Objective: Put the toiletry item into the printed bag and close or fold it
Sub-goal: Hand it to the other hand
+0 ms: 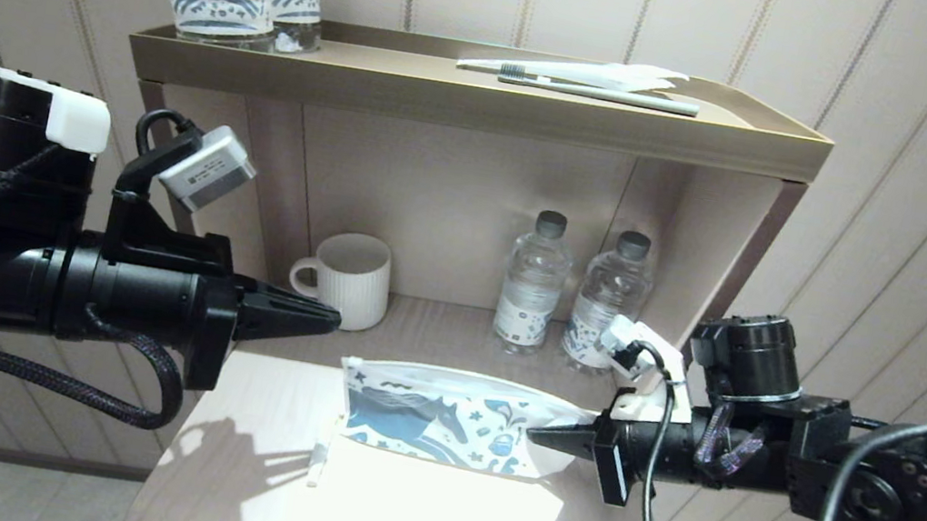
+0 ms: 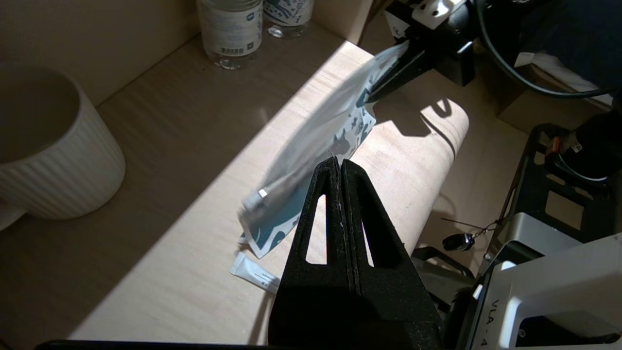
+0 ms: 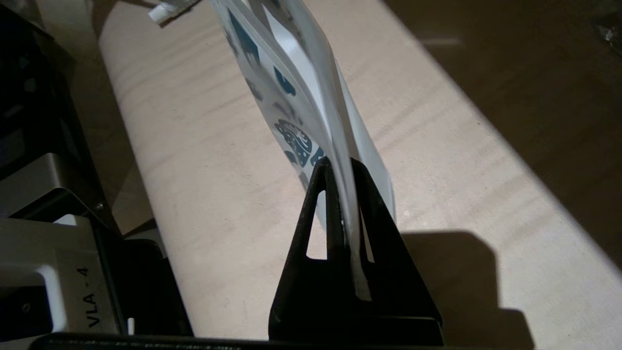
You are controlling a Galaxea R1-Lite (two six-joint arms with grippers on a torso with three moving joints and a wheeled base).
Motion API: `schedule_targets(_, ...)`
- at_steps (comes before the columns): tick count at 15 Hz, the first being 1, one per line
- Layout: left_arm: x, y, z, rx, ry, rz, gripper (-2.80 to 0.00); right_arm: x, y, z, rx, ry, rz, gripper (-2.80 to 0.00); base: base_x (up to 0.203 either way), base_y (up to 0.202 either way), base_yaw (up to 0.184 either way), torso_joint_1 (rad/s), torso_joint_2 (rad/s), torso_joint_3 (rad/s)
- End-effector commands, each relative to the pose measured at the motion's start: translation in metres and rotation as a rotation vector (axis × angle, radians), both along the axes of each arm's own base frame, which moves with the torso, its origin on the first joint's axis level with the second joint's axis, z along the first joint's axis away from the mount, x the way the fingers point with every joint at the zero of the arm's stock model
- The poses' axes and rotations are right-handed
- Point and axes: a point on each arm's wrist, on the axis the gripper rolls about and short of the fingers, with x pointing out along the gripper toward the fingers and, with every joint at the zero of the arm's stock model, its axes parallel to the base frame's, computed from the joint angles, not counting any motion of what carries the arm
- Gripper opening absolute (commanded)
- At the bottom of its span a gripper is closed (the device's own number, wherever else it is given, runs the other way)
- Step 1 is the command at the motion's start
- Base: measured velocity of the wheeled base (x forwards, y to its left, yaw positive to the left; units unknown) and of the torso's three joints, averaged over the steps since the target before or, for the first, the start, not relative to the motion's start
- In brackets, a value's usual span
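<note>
Pouch (image 1: 449,419), thin, limp and likely slippery, hangs edge-up over the table (image 1: 406,519), its end pinched in the closed right gripper (image 1: 533,437), best held by the stiffer zip edge; left gripper (image 1: 336,317) shut, empty, near the mug (image 1: 350,279).

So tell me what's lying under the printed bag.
The right gripper holds the printed bag lifted above the pale table. A small white tube lies on the table below its free corner. The bag itself hides the rest beneath.
</note>
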Motion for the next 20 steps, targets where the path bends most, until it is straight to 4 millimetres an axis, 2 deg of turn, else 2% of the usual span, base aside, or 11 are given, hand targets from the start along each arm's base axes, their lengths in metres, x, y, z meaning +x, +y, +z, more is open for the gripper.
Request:
schedule_targets(1, 0.001, 0.000, -0.002, 0.002, 0.008, -0.004, -2.80, 0.008, 0.001, -0.015, -0.029, 0.034, -0.018, -2.80, 0.000, 0.000, 0.000, 0.000, 0.00, 0.000)
schedule_targets(4, 0.002, -0.001, -0.004, 0.005, 0.013, -0.004, -2.80, 0.009, 0.003, -0.023, -0.079, 0.039, -0.025, -2.80, 0.000, 0.000, 0.000, 0.000, 0.00, 0.000)
schedule_targets(6, 0.002, -0.001, -0.005, 0.006, 0.016, -0.005, -2.80, 0.005, 0.002, -0.018, -0.079, 0.009, -0.016, -2.80, 0.000, 0.000, 0.000, 0.000, 0.00, 0.000)
schedule_targets(10, 0.003, -0.002, -0.007, 0.010, 0.023, -0.006, -2.80, -0.006, -0.002, 0.007, -0.049, -0.064, -0.017, -2.80, 0.000, 0.000, 0.000, 0.000, 0.00, 0.000)
schedule_targets(16, 0.005, -0.003, -0.011, 0.016, 0.035, -0.006, -2.80, -0.035, -0.012, 0.059, 0.021, -0.216, -0.020, -2.80, 0.000, 0.000, 0.000, 0.000, 0.00, 0.000)
schedule_targets(20, 0.006, -0.003, -0.012, 0.019, 0.033, -0.006, -2.80, -0.044, -0.016, 0.074, 0.053, -0.249, -0.032, -2.80, 0.000, 0.000, 0.000, 0.000, 0.00, 0.000)
